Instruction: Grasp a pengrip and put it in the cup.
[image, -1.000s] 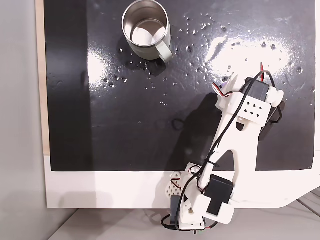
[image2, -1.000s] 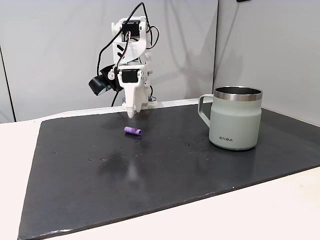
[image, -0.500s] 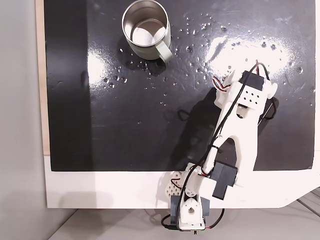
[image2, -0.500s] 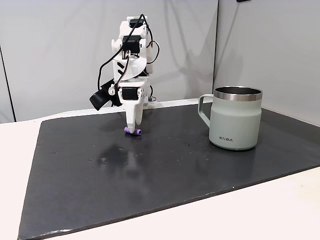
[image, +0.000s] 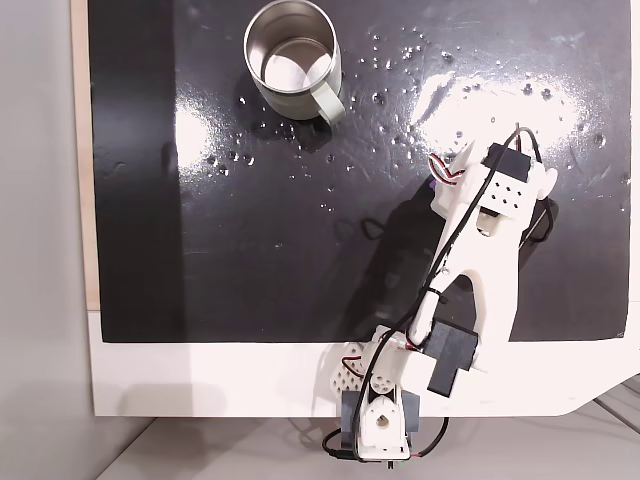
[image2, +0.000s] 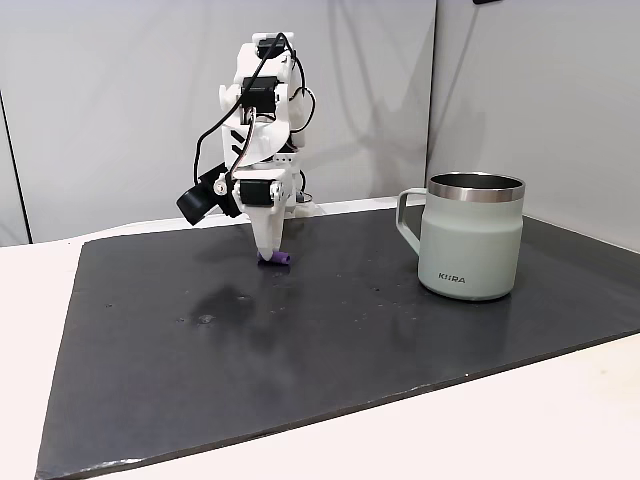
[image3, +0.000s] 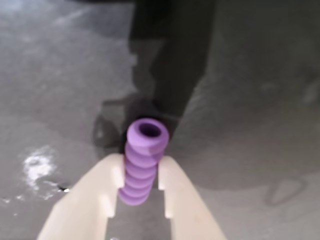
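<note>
Down on the glossy black mat, under grey walls, the gripper pinches the purple pengrip between both fingers, well left of the steel cup.

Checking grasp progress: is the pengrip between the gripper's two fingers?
Yes, in the wrist view the purple pengrip sits between the gripper's two pale fingers.

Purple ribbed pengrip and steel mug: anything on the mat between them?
Nothing: in a fixed view, bare black mat separates the purple ribbed pengrip from the pale steel mug.
</note>
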